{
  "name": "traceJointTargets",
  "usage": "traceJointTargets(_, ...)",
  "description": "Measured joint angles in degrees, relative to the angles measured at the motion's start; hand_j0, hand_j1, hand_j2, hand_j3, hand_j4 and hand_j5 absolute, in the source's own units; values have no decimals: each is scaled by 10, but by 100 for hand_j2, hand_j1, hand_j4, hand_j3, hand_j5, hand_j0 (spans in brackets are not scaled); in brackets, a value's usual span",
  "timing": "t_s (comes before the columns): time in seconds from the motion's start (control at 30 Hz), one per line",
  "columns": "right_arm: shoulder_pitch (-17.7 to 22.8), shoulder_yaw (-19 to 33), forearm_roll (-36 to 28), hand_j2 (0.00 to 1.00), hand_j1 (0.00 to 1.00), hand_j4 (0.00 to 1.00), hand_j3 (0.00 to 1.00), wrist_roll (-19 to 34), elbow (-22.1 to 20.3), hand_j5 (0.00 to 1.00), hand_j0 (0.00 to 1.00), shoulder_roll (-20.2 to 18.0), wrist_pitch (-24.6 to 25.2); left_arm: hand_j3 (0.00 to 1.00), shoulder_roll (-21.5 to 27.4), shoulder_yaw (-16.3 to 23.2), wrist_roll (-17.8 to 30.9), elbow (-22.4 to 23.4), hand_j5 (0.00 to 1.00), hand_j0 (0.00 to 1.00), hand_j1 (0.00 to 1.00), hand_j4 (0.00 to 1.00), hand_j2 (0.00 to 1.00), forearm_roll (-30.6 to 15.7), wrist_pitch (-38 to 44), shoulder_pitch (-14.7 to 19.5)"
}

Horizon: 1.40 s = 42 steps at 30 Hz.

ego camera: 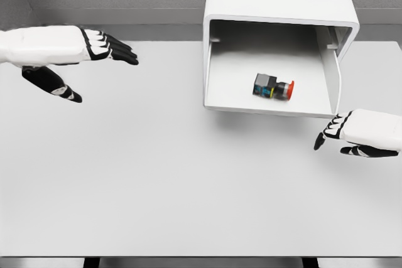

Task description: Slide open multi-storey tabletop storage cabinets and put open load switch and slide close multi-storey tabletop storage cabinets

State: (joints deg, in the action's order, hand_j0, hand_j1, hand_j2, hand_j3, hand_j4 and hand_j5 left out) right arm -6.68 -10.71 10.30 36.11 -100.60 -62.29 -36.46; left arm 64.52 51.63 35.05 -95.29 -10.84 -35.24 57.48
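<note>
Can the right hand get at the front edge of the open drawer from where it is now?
Probably yes. The right hand, fingers relaxed and holding nothing, sits just below the drawer front's right corner with nothing between them. The load switch lies inside, clear of that edge.

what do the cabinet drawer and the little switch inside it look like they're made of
Cabinet drawer: smooth white plastic or painted metal, by its even matte walls and rounded edges; a render leaves this open. Switch: likely hard plastic, with a dark blocky body and a glossy red cap.
</note>
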Motion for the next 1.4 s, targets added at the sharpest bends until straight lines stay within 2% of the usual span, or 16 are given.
traceJointTargets(0.07, -6, -1, 9, 64, 64, 64, 64, 5, 0, 64, 64, 0, -7, 100, 12, -4, 0, -10, 100, 100, 100, 100, 100, 42, 0, -20)
traceJointTargets(0.13, -10, -2, 12, 64, 64, 64, 64, 8, 1, 64, 64, 0, -12, 100, -1, -34, 0, -16, 100, 100, 100, 100, 100, 88, -1, -88)
traceJointTargets(0.17, -11, -2, 13, 64, 64, 64, 64, 10, 2, 64, 64, 0, -15, 100, -12, -53, 0, -18, 100, 100, 100, 100, 100, 102, -1, -108)
traceJointTargets(0.27, -18, -4, 18, 64, 64, 64, 64, 16, 6, 64, 64, 1, -25, 100, -30, -84, 0, -21, 100, 100, 100, 100, 100, 126, 0, -110)
traceJointTargets(0.47, -12, -3, -14, 64, 64, 64, 64, 11, 20, 64, 64, 2, -26, 100, -40, -99, 0, -20, 100, 100, 100, 100, 100, 142, 0, -111)
traceJointTargets(0.53, 2, 4, -34, 64, 64, 64, 64, 1, 19, 64, 64, -1, -9, 100, -41, -100, 0, -19, 100, 100, 100, 100, 100, 143, 1, -111)
traceJointTargets(0.6, 49, 25, -46, 64, 64, 64, 64, -5, 14, 64, 64, -3, 1, 100, -41, -101, 0, -19, 100, 100, 100, 100, 100, 143, 1, -111)
traceJointTargets(0.77, 45, 56, -59, 64, 64, 64, 64, -10, 7, 64, 64, -5, 11, 100, -39, -103, 0, -18, 100, 100, 100, 100, 100, 143, 1, -111)
traceJointTargets(0.87, 22, 47, -58, 64, 64, 64, 64, -11, 3, 64, 64, -5, 13, 100, -39, -103, 0, -18, 100, 100, 100, 100, 100, 143, 1, -113)
traceJointTargets(0.93, -19, 20, -55, 64, 64, 64, 64, -11, 1, 64, 64, -6, 13, 100, -38, -103, 0, -18, 100, 100, 100, 100, 100, 143, 1, -114)
traceJointTargets(1.13, -76, -67, -40, 64, 64, 64, 64, -11, 0, 64, 64, -2, 13, 100, -36, -103, 0, -17, 100, 100, 100, 100, 100, 144, 1, -114)
traceJointTargets(1.2, -89, -86, -36, 64, 64, 64, 64, -11, 0, 64, 64, -1, 13, 100, -35, -103, 0, -17, 100, 100, 100, 100, 100, 143, 1, -114)
traceJointTargets(1.4, -161, -132, -34, 65, 65, 65, 65, -11, 15, 65, 65, 21, 13, 100, -34, -103, 0, -17, 100, 100, 100, 100, 100, 143, 1, -114)
